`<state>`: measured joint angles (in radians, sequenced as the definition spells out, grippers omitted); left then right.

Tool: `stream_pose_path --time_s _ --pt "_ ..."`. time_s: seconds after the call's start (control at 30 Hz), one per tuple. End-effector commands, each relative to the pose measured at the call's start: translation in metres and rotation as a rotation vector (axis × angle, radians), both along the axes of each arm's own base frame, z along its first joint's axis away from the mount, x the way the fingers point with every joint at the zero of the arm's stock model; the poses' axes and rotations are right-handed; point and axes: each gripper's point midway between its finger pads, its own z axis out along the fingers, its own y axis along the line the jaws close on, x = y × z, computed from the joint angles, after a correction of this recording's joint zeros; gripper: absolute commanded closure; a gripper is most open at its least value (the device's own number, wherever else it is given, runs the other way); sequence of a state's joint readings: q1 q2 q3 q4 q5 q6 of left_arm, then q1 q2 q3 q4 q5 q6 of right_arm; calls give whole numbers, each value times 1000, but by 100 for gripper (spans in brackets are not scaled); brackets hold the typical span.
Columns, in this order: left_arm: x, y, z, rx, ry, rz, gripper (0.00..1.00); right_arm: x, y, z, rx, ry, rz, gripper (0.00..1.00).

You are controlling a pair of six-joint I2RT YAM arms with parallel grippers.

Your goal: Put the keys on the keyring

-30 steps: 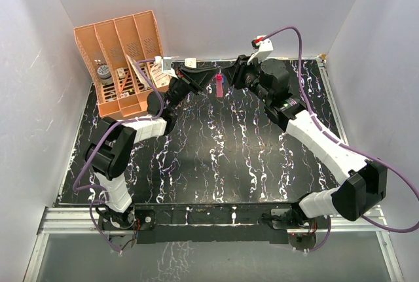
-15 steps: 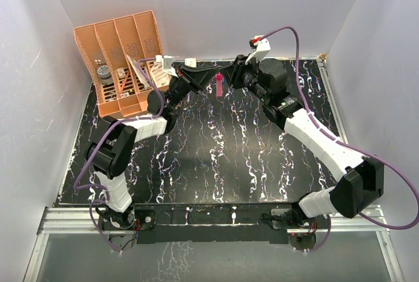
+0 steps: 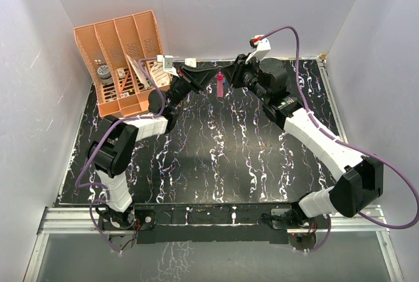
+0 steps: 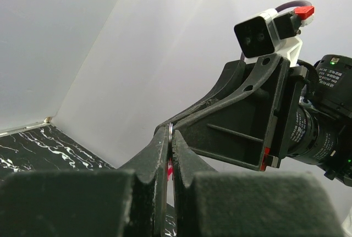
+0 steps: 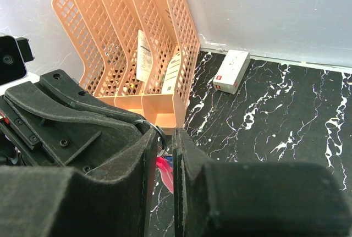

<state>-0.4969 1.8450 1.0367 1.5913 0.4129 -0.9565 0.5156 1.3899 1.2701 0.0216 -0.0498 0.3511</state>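
Observation:
The keyring [image 3: 219, 86] is a red-pink tag on a thin metal ring, hanging above the back of the table between the two grippers. My left gripper [image 3: 208, 72] is shut on the metal ring [image 4: 171, 129], with the red tag [image 4: 170, 166] showing below its jaws. My right gripper [image 3: 227, 76] faces it tip to tip. Its jaws stand a narrow gap apart around the same ring [image 5: 163, 136], and the red tag [image 5: 165, 172] hangs in that gap. A blue sliver [image 5: 169, 159] beside the tag may be the blue-headed key. Nothing more of the keys can be made out.
An orange file organizer [image 3: 121, 59] stands at the back left, close behind the left gripper. A small white box [image 5: 231, 72] lies by the back wall. White walls close in the back and sides. The marbled black table [image 3: 216, 158] lies below.
The right gripper's jaws have narrowed around the ring, and the arm has edged slightly left toward the left gripper. The left gripper stays shut on the ring.

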Motion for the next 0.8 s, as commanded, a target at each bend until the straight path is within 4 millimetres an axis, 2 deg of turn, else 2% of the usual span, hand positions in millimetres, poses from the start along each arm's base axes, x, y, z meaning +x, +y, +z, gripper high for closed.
stream_pose_path --time_s 0.0,0.3,0.53,0.73,0.77 --pt "-30 12 52 -112 -210 -23 100 0 -5 48 68 -114 -16 85" --pt "-30 8 52 -115 -211 -32 100 3 -1 46 66 -103 -9 86" --pt "-29 6 51 -116 -205 -37 100 5 -3 46 59 -106 -20 99" --pt "-23 8 45 -130 -170 -21 100 3 -7 49 51 -126 -31 100" --pt "-22 8 44 -129 -166 -19 98 2 -8 50 48 -132 -30 100"
